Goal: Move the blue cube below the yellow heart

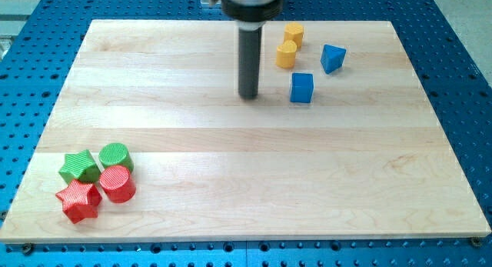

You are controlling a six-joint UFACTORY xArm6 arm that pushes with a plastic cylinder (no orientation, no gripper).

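Note:
The blue cube [301, 88] sits on the wooden board [246, 182] at the upper right of centre. The yellow heart [286, 55] lies just above it and slightly to its left. My tip [248, 96] rests on the board to the left of the blue cube, a short gap apart from it, and below-left of the yellow heart. The dark rod rises from the tip to the view's top.
A yellow hexagonal block [294, 34] lies above the heart. A second blue block [332, 58] of triangular shape lies right of the heart. At the lower left cluster a green star [79, 166], a green cylinder [115, 156], a red cylinder [118, 183] and a red star [78, 200].

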